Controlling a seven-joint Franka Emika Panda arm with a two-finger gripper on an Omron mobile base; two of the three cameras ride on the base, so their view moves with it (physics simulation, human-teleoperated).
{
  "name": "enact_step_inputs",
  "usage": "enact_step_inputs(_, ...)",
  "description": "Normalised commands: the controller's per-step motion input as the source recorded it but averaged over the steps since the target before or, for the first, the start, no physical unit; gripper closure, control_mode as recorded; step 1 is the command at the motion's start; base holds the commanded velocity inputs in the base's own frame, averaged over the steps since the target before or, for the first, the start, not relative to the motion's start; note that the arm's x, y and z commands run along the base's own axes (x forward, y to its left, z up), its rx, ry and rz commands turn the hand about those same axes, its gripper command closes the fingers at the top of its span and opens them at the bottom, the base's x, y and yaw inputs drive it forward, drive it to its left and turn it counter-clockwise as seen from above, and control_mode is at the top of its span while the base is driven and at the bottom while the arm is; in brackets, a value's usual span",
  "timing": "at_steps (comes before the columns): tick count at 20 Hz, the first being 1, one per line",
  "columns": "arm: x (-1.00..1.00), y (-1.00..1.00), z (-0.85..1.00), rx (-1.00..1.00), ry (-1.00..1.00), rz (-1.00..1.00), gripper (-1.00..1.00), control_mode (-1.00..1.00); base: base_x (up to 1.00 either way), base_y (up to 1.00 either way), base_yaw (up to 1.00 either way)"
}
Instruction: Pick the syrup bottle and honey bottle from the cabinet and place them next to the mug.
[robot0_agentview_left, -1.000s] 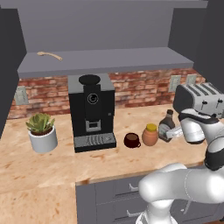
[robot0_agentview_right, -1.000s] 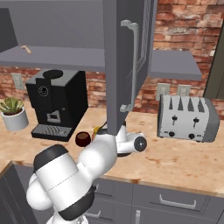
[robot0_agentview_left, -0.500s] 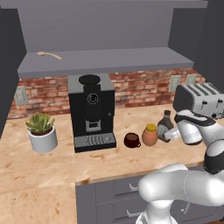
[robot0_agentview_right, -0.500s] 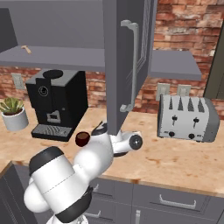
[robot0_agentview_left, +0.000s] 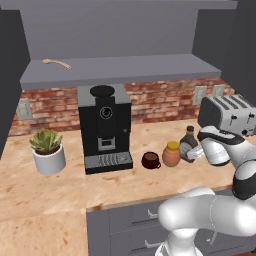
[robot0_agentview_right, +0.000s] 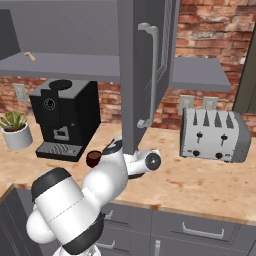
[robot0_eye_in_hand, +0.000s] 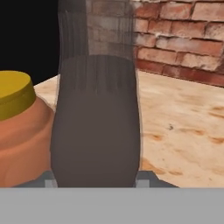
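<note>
Left base view: the syrup bottle (robot0_agentview_left: 188, 145) stands upright on the wooden counter (robot0_agentview_left: 60, 190), toward its right part, with the gripper (robot0_agentview_left: 192, 151) closed around its lower body from the right; the white arm reaches in from the lower right corner. Just left of it, and very near or touching, sits the honey bottle (robot0_agentview_left: 171, 154) with its yellow lid, and left of that, a little apart, the mug (robot0_agentview_left: 150, 160); the three form a short row in front of the brick wall, roughly midway between the counter's back and front edges. A black coffee machine (robot0_agentview_left: 104, 127) stands left of the mug, and a potted plant (robot0_agentview_left: 47, 151) in a white pot sits near the counter's left edge. A silver toaster (robot0_agentview_left: 231, 115) occupies the right end of the counter. Above, the cabinet (robot0_agentview_left: 120, 67) shows its flat grey shelf board, bare of bottles, with a small pale object (robot0_agentview_left: 56, 63) lying near its left end. Right base view: the mug (robot0_agentview_right: 93, 158) appears beside the arm's elbow, in front of the coffee machine (robot0_agentview_right: 65, 117); the arm and a grey cabinet door (robot0_agentview_right: 145, 75) hide the bottles. Hand view: the syrup bottle (robot0_eye_in_hand: 96, 127) stands dark and close between the finger tips, with the honey bottle (robot0_eye_in_hand: 19, 127) immediately to one side.
</note>
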Motion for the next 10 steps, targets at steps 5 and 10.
enact_step_inputs(5, 0.0, 0.0, 0.0, 0.0, 0.0, 0.0, -1.0, -1.0, 0.0, 0.0, 0.0)
enact_step_inputs(10, 0.0, 0.0, 0.0, 0.0, 0.0, 0.0, -1.0, -1.0, 0.0, 0.0, 0.0)
